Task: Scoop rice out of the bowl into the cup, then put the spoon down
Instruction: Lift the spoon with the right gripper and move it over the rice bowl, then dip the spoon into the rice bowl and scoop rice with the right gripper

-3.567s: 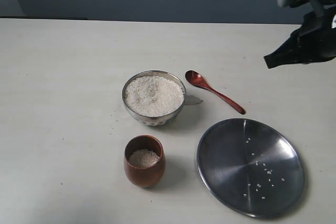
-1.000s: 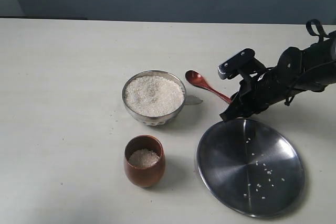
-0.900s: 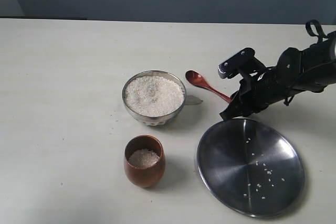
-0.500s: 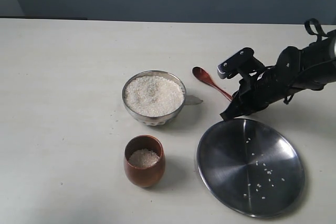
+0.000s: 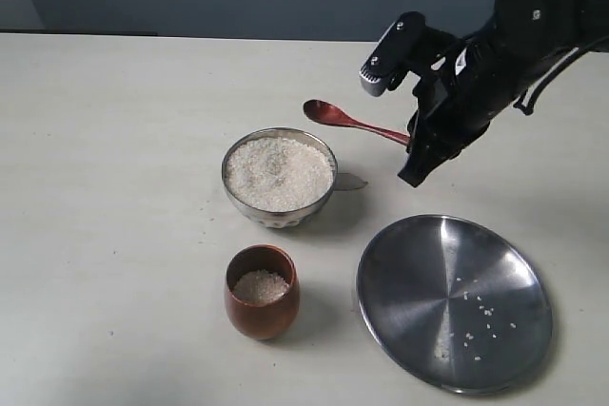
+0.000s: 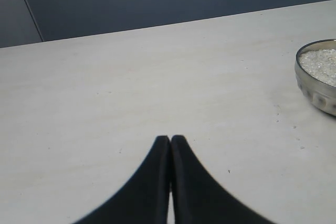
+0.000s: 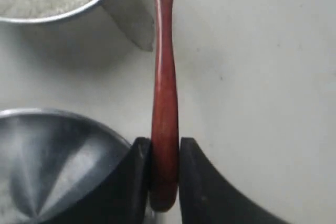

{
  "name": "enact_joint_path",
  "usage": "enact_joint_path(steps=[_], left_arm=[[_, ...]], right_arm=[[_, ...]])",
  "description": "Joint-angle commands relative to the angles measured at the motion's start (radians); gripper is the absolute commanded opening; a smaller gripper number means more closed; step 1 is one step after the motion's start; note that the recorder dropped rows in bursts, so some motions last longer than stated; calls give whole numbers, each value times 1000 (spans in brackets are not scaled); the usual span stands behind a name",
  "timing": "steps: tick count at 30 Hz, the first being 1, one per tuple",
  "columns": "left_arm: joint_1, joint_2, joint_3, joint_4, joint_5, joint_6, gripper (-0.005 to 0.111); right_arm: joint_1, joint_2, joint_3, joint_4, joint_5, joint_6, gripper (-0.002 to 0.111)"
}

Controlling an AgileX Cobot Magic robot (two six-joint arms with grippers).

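A pale table (image 5: pixel 114 140) stands before a dark blue wall. On it a flat steel plate (image 5: pixel 409 282) lies with some loose grains. The steel bowl (image 5: pixel 276 214) next to it is full of rice (image 5: pixel 278 170). The wooden cup (image 5: pixel 262 316) in front of the bowl has a little rice inside. The right gripper (image 7: pixel 164 145) clamps the spoon (image 5: pixel 347 121) at the end of its handle and holds it above the table, its head near the bowl's far rim. The left gripper (image 6: pixel 170 142) has its jaws pressed together with nothing between them.

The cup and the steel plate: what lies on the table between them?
Nothing. In the exterior view the stretch of table between the cup and the plate is bare; only the cup's shadow falls there.
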Motion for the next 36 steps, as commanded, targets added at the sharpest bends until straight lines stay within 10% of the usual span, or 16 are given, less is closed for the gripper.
enact_joint_path(steps=[1,21,36], left_arm=[[-2,-4,4,3,-12,1,1],[-2,-4,4,3,-12,1,1],[-2,-4,4,3,-12,1,1]], right_arm=[[135,-9,-78,-311,187,219,-1],[507,177,-167,-906,489,468,-1],[555,241,-167,-829,396,551,-1]])
